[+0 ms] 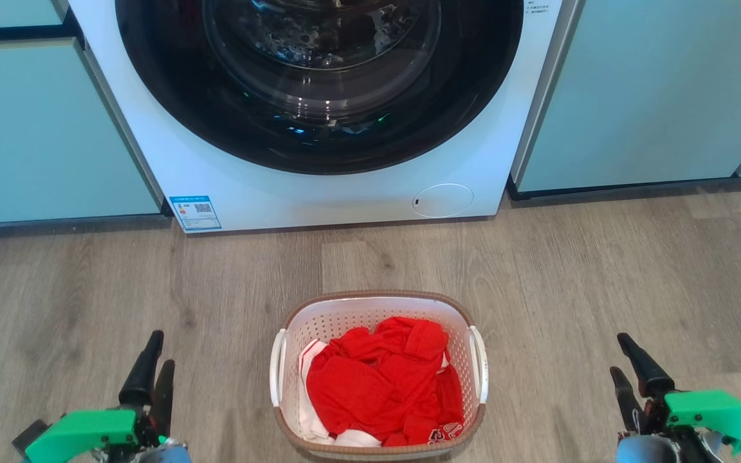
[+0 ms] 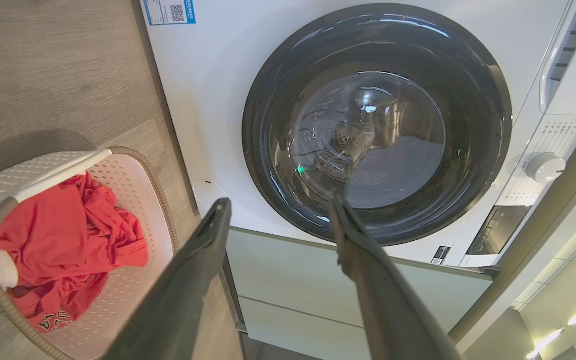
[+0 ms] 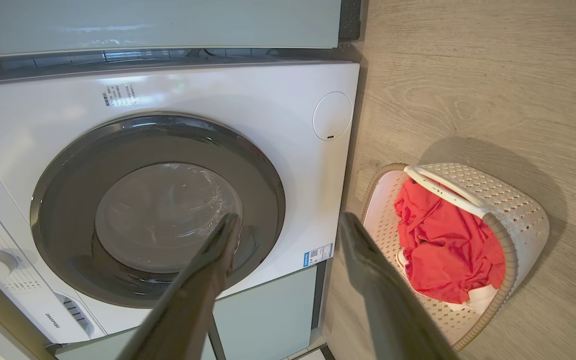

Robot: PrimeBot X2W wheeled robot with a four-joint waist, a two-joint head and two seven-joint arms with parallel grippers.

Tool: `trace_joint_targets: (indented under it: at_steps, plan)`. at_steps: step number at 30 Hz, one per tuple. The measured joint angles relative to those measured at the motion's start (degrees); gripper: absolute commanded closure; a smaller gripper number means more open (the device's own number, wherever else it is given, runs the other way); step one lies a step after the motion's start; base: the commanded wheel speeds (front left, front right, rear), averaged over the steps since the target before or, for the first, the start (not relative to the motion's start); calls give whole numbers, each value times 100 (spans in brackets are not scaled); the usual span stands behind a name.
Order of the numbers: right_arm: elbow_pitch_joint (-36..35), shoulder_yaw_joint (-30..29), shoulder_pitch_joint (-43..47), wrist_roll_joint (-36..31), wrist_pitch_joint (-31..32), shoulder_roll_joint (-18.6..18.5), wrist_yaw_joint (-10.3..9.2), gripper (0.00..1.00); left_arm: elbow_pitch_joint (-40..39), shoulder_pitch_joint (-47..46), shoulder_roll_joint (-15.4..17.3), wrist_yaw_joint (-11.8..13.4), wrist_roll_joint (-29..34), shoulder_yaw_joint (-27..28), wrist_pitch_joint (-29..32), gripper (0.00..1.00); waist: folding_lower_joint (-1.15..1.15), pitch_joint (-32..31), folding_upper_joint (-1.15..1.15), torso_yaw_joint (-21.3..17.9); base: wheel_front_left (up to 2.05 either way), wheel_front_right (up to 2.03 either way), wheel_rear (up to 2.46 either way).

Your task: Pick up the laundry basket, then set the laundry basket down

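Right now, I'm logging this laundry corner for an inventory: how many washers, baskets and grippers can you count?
washer: 1
laundry basket: 1
grippers: 2 (left gripper, right gripper)
Total: 4

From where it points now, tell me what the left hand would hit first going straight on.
The left hand would probably meet the washer's front near the dark door; depth is unclear. The laundry basket sits aside of that line.
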Motion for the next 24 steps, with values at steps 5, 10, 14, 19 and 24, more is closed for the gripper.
trace_joint_targets:
  at_steps: [5,10,14,19,24]
  plan:
    - [-51,41,-1,-193,-84,0,0,0,-76,0,1,0,178,-27,-90,0,0,3,0,-2,0,0,0]
    - [-141,68,-2,-466,-143,0,0,0,-210,-3,1,2,466,-67,-159,0,0,7,0,-5,0,0,0]
    - [-234,119,-3,-802,-200,0,0,0,-366,-9,2,54,788,-105,-223,0,0,13,0,-8,0,0,0]
    - [-343,211,-10,-1280,-302,0,0,0,-530,-13,3,112,1157,-154,-296,0,0,22,0,-8,0,0,0]
    - [-486,281,-20,-1731,-377,0,0,0,-720,-31,4,238,1658,-302,-354,0,0,32,0,-8,0,0,0]
